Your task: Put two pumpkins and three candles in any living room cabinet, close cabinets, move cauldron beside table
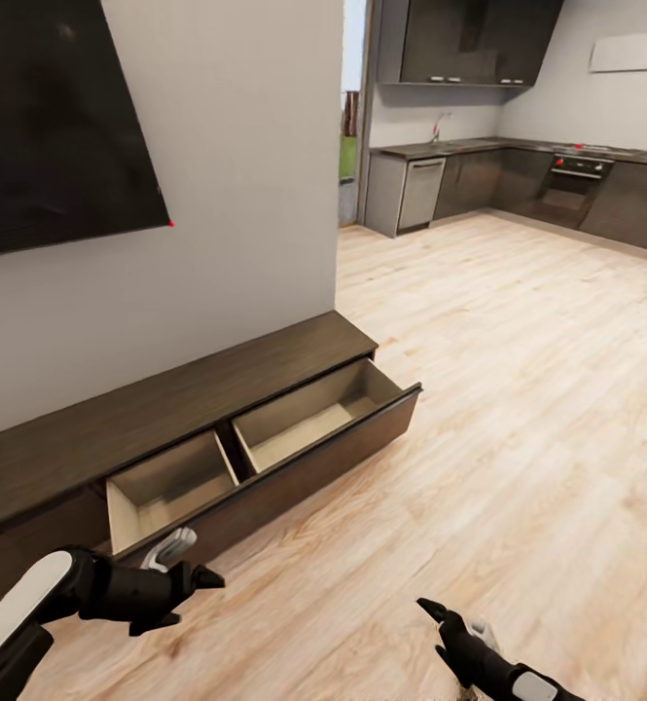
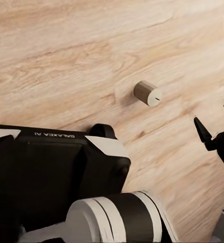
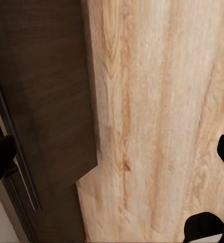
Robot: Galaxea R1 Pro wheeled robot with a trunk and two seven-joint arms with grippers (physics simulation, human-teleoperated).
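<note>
Black fingers of the left gripper (image 1: pixel 192 594) are seen spread apart and empty, low over the wooden floor (image 1: pixel 518 389) just in front of the cabinet (image 1: pixel 167 419). The right gripper (image 1: pixel 438 623) is likewise held apart with nothing between its jaws, farther out on the floor toward the near edge of the head view. A candle (image 2: pixel 147 93), a stubby pale cylinder, is seen in the left wrist view lying on its side on the floor, its long axis across the boards and one flat end turned to the camera; a dark pair of fingers is seen near it, but which arm is nearer cannot be told. The cabinet's drawer (image 1: pixel 304 428) is pulled open at its right end, both pale compartments empty. Any grasp is judged to call for jaws set across the candle's axis.
</note>
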